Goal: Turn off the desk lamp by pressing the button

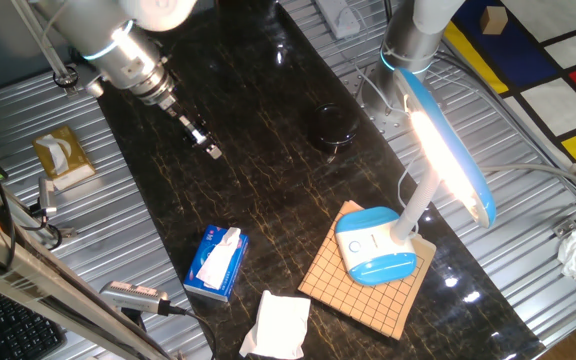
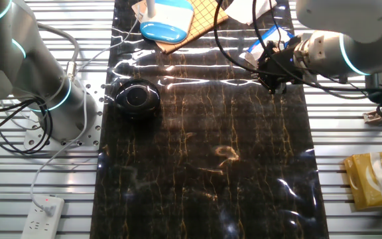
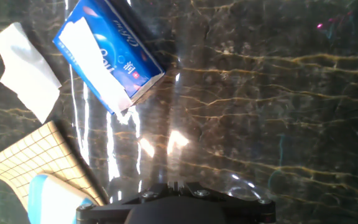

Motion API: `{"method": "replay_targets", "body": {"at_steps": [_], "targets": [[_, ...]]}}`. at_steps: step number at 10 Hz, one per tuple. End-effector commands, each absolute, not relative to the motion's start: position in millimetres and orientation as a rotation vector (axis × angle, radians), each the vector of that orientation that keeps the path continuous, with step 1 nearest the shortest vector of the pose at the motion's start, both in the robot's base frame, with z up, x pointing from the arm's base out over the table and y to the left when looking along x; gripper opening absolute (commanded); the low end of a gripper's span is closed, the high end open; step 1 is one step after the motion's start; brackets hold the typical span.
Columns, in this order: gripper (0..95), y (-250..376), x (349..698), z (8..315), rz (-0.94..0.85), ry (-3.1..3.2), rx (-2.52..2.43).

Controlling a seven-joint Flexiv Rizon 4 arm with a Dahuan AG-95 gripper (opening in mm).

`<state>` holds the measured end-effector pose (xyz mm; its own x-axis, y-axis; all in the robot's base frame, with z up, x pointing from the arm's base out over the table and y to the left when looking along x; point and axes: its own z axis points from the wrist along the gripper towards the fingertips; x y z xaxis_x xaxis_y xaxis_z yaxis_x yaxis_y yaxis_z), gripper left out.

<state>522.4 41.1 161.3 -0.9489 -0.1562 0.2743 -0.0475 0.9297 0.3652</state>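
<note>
Desk lamp stands lit at one end of my desk, its oval white-and-blue base on a gridded wooden board, the bent white neck rising to the long blue-backed head, whose underside glows. On top of the base, the button shows as a small mark, too small to make out in detail. In the other fixed view only the base and board show at the desk's far edge.

Near the board lie a crumpled white tissue and a blue tissue pack; my hand view shows the pack, the tissue, a corner of the board and a bit of the lamp base. A round black object sits further along the dark marble surface.

My hand hangs above the desk, well apart from the lamp, with the arm reaching in from the side and the fingers angled down towards the marble. My fingers are together.
</note>
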Motion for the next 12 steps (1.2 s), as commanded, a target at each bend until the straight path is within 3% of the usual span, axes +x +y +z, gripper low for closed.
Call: {"method": "replay_targets", "body": {"at_steps": [1, 12], "targets": [[0.0, 40.4, 520.7, 161.1, -0.525, -2.857, 0.165], [0.0, 39.8, 519.9, 151.2, -0.427, -2.871, 0.287]]}}
